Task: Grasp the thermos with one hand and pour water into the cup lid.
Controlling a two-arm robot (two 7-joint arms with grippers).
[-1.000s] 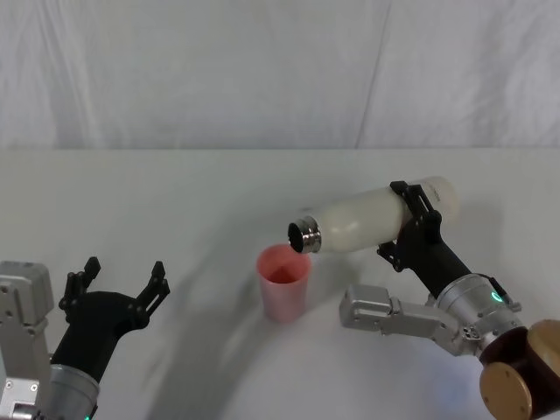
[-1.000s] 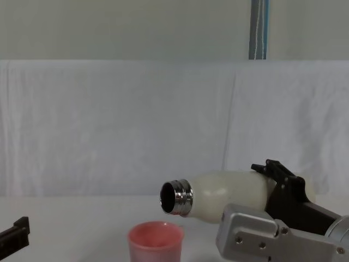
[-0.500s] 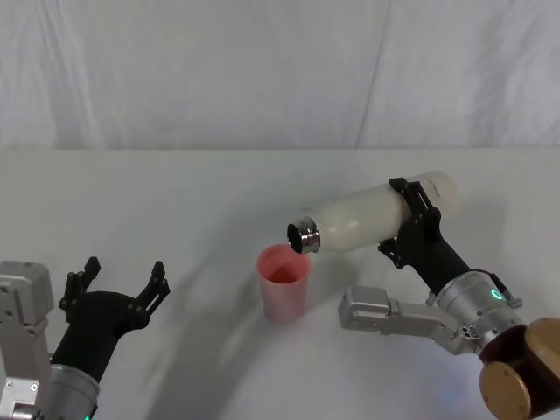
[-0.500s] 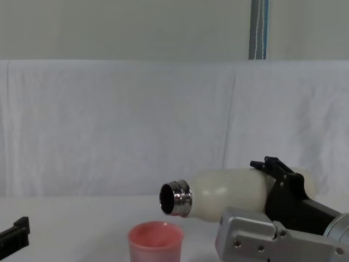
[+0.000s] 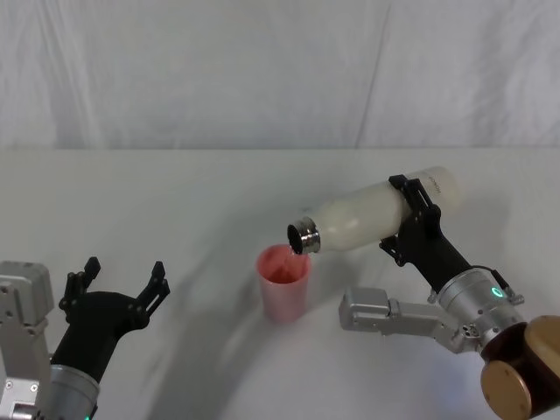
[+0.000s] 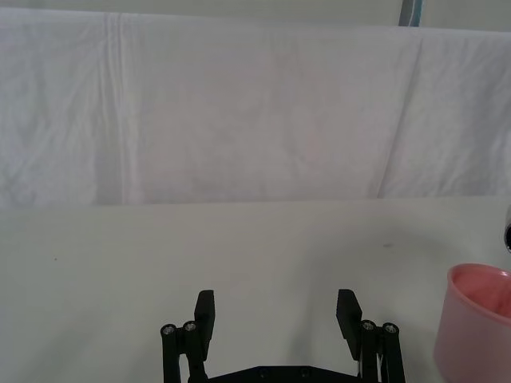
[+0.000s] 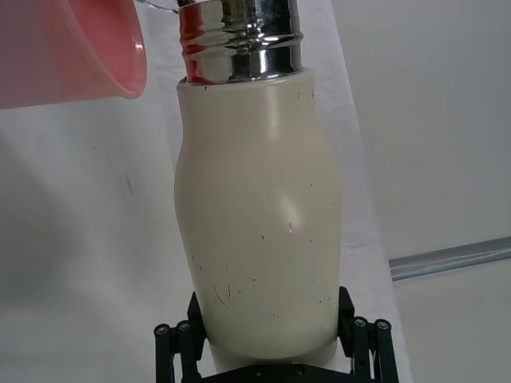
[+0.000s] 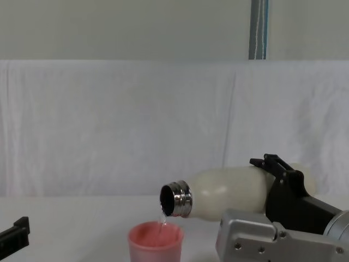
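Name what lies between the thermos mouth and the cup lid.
A thin stream of water falls from the thermos into the cup lid, clearest in the chest view.

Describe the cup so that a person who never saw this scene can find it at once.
On the white table, look just left of the right end effector, which holds the thermos tilted, its steel mouth down. The cup stands upright under that mouth, catching a thin stream of water. It is the only pink thing, small and slightly tapered.

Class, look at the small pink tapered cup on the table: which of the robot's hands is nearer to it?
Right. The right hand, shut on the tall cream-white steel-necked bottle, tilts its mouth just above the pink cup. The left hand sits open on the cup's far left.
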